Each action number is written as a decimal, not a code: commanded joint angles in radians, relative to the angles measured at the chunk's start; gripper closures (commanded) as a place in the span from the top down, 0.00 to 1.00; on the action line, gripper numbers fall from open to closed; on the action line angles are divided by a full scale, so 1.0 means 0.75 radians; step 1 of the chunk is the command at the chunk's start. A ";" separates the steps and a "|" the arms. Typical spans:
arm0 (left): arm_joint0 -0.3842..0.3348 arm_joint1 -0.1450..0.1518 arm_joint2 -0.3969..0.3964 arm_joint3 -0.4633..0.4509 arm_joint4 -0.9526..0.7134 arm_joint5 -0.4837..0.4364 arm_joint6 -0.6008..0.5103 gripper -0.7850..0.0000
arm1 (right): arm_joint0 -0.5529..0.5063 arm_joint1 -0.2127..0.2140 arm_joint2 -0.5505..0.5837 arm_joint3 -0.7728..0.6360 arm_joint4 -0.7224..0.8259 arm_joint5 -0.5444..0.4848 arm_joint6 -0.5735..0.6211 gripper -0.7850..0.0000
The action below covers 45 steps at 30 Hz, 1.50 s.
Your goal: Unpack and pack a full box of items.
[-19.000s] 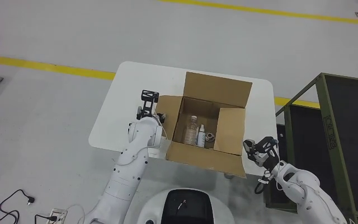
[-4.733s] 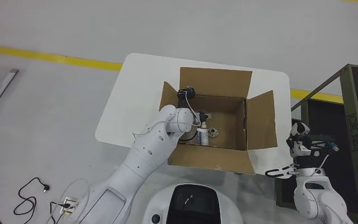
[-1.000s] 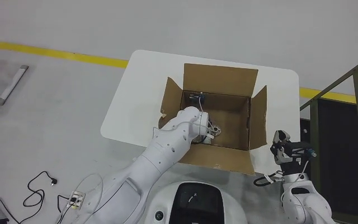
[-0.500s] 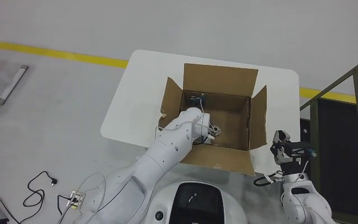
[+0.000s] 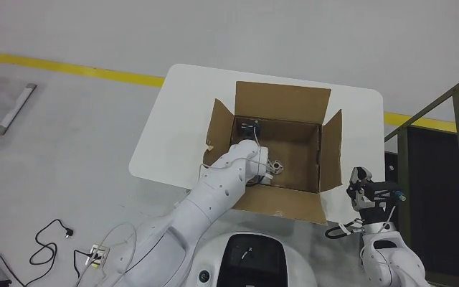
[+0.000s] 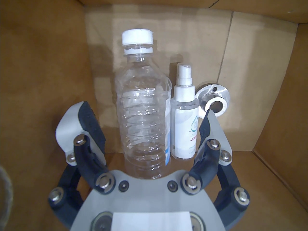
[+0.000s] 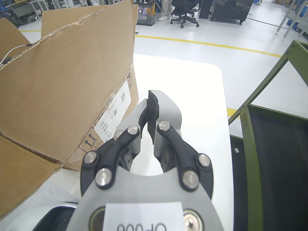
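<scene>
I count three items in the one open cardboard box [image 5: 283, 100] on the white table [image 5: 179, 122]: one clear water bottle [image 6: 142, 111], one small spray bottle [image 6: 184, 121] and one metal flange [image 6: 213, 98], side by side in its near-left part. My left gripper [image 6: 145, 110] is inside the box, fingers spread wide, with both bottles between them and neither clamped. My right gripper [image 7: 151, 97] sits just right of the box near the table's near-right corner, fingers pressed together on nothing.

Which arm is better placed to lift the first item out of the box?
Probably left. The left tool is open inside the box, fingers either side of the clear bottle. The right tool is shut, outside the box beside its wall.
</scene>
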 commanded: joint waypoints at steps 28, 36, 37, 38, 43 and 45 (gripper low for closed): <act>-0.051 -0.074 -0.016 0.172 0.029 -0.014 0.000 1.00 | 0.000 0.000 0.000 0.000 0.000 0.000 0.000 0.00; -0.089 -0.100 -0.009 0.223 0.055 -0.005 0.019 0.87 | 0.000 0.000 0.000 0.000 0.000 0.000 0.000 0.00; -0.091 -0.103 -0.009 0.226 0.058 -0.004 0.018 0.87 | 0.000 0.000 0.000 0.000 0.000 0.000 0.000 0.00; -0.093 -0.105 -0.009 0.229 0.062 -0.003 0.017 0.88 | 0.000 0.000 0.000 0.000 0.000 0.000 0.000 0.00; -0.096 -0.112 -0.016 0.253 0.068 -0.001 0.019 0.73 | 0.000 0.000 0.000 0.000 0.000 0.000 0.000 0.00; -0.096 -0.115 -0.018 0.262 0.069 -0.007 0.020 0.73 | 0.000 0.000 0.000 0.000 0.000 0.000 0.000 0.00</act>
